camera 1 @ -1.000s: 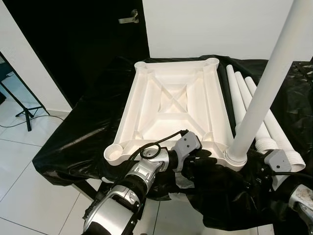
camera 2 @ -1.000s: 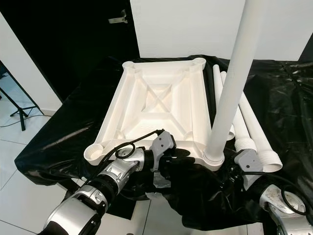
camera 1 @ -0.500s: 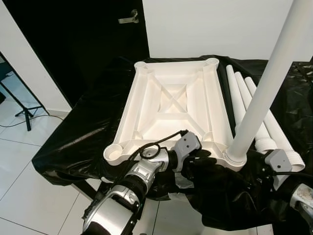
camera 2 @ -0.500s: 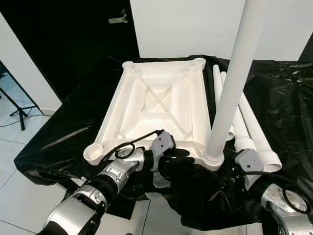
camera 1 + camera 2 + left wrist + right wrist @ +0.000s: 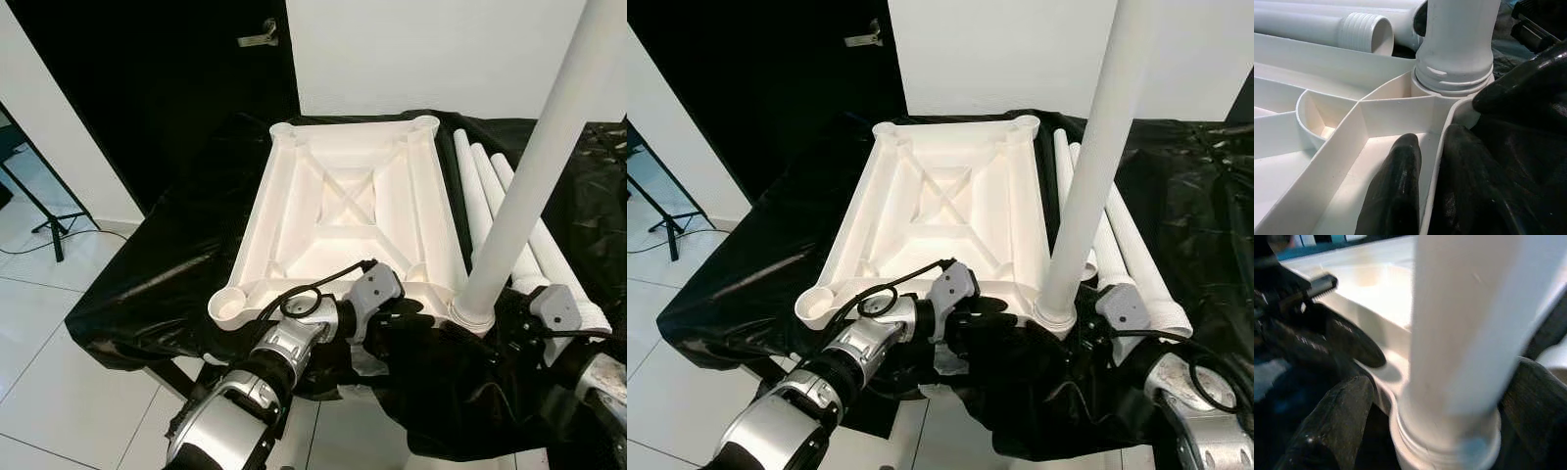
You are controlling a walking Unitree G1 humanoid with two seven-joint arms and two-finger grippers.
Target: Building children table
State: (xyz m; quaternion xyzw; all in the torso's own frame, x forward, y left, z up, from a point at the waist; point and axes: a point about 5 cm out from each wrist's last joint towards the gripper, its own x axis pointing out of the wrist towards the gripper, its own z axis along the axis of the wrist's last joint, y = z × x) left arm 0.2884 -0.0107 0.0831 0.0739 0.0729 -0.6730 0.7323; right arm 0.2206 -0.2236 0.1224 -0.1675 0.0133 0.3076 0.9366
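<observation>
- Left eye view: a white tabletop (image 5: 348, 211) lies upside down, ribs up, on a counter (image 5: 157, 264) draped in black plastic sheeting. One white leg (image 5: 534, 166) stands upright in the near right corner socket of the tabletop. Three spare legs (image 5: 490, 211) lie side by side on the sheeting just to the right of the tabletop. The left pincer (image 5: 397, 313) is at the tabletop's near edge, close to the standing leg. The right pincer (image 5: 500, 313) sits low at the foot of that leg.
- Right eye view: the empty near left socket (image 5: 815, 305) is open, and a dark door (image 5: 774, 69) stands behind the counter.
- Left wrist view: the left pincer (image 5: 1425, 171) is clenched on the tabletop's rim wall (image 5: 1437, 161), one finger inside and one outside, just beside the leg's threaded collar (image 5: 1452, 78).
- Right wrist view: the right pincer (image 5: 1442, 421) straddles the leg's base (image 5: 1449, 445), a black finger (image 5: 1337, 421) on each side; the picture is blurred, and I cannot tell whether they press the leg.
</observation>
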